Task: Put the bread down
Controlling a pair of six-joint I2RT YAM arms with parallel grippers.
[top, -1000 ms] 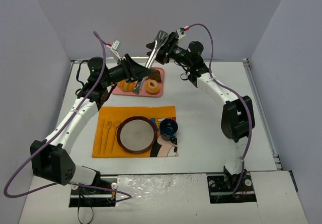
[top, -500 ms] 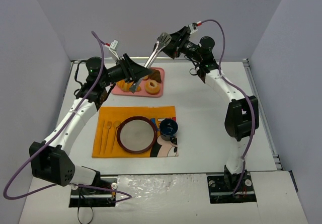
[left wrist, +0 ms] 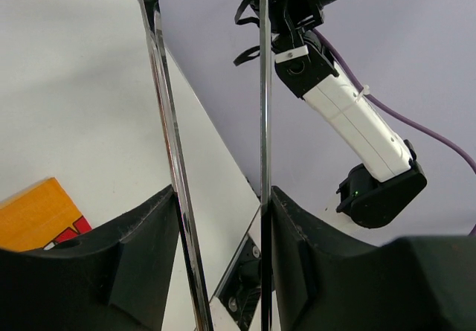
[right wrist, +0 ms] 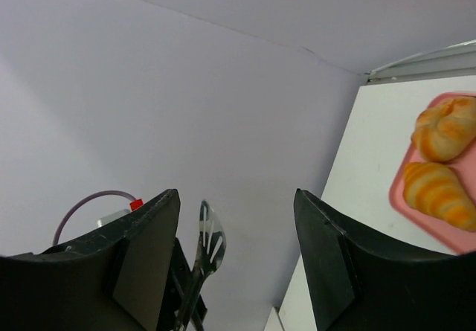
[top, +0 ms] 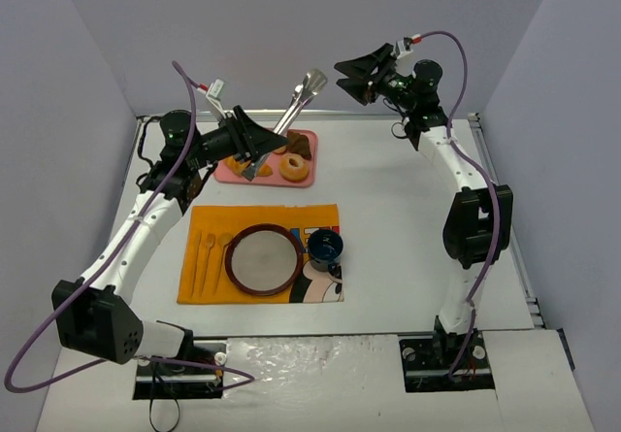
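The left gripper [left wrist: 223, 197] is clenched on the tongs [top: 291, 112], whose blades point up toward 1 o'clock, away from the tray [top: 309, 182]. The right gripper [top: 361, 73] hangs released and empty at the tray's 1 o'clock. The bread [right wrist: 445, 126] lies at the tray's 9 o'clock end, touching the croissant [right wrist: 439, 193]. Swinging the blades down could loosen the tongs in the fingers. A careless pinch might take the croissant or squirt the smooth bun off before it reaches the plate [top: 233, 275] at 6 o'clock.

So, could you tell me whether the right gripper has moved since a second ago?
Yes: the right gripper has drawn back rightward, away from the pink tray and the tongs.
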